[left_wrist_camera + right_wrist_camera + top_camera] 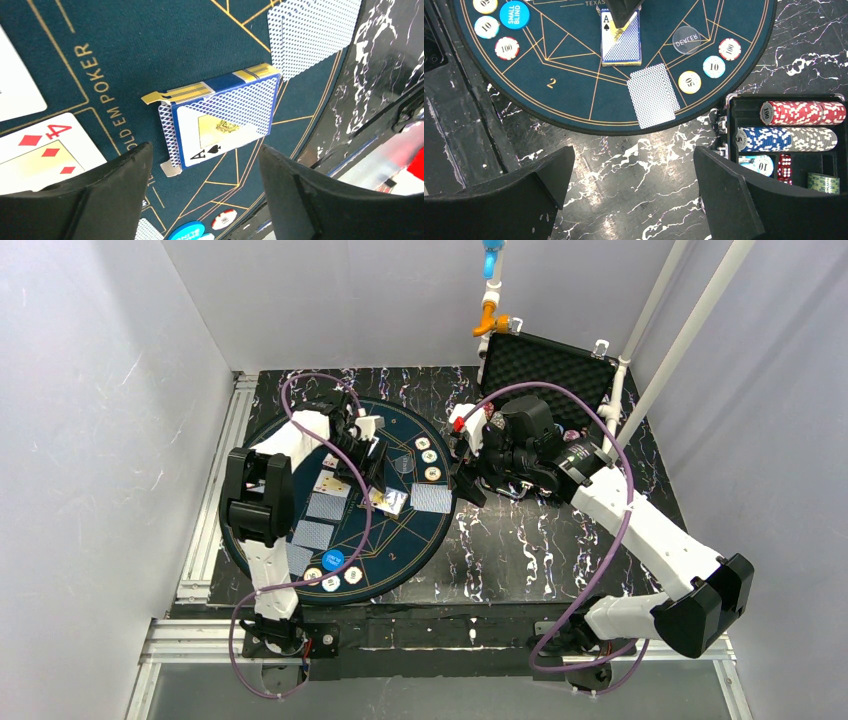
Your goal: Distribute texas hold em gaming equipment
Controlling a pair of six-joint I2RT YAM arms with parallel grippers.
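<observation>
One card pack (pixel 220 117) is seen flat on the mat (pixel 165 45), frame centre, flap open. Judged light, stiff and slick; contents may slip out. Long edges should be pinched. Just short of it, the left tool (pixel 205 150) is spread, touching nothing; the right tool (pixel 634 152) is spread over the table (pixel 624 195).

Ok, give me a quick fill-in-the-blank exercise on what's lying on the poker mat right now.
1. The card box shows the ace of ____.
2. The clear button reads ____.
3. The blue button reads SMALL ____.
4. The face-up red card is the four of ____.
Missing words: spades, DEALER, BLIND, diamonds.
</observation>
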